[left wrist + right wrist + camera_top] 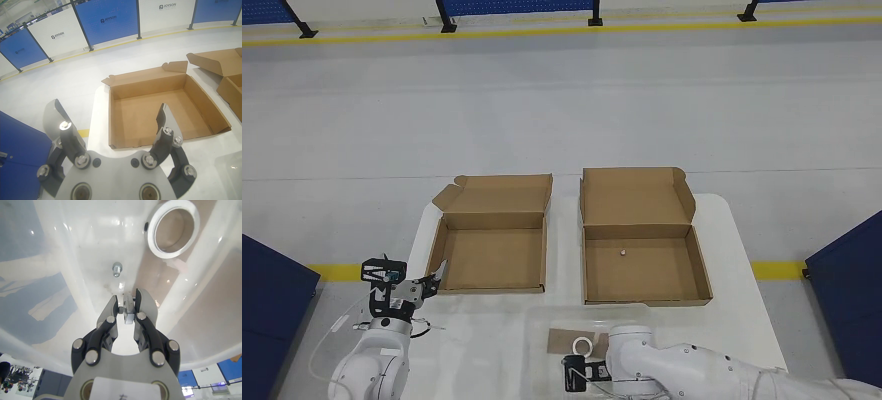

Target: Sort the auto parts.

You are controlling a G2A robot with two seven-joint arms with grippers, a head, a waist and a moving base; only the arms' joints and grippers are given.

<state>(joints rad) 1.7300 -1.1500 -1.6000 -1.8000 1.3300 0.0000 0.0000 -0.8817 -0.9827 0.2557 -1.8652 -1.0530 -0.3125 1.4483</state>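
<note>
- The right end effector (126,308) is reaching down inside the clear plastic bin (90,247), its jaws clamped on a small metal block (128,311) with a screw through it; it is gripping across the flat faces, probably so the part cannot twist when lifted
- Just ahead of its tips a short bolt (117,269) is lying on the bin floor, and farther ahead to one side a metal ring (151,237) is resting flat, both apparently waiting to be sorted
- The left end effector (109,104) is hovering with jaws wide apart and holding nothing, while the left cardboard box (206,106) is lying open just beyond its tips, seemingly ready to receive parts
- The right cardboard box (697,270) is sitting on the worktop with its lid back, beyond the right end effector, with one small part (623,251) lying inside
- Lettering is showing on the block's face, too fine to make out; the partition panels (105,20) far beyond the left end effector are carrying printed logos
</note>
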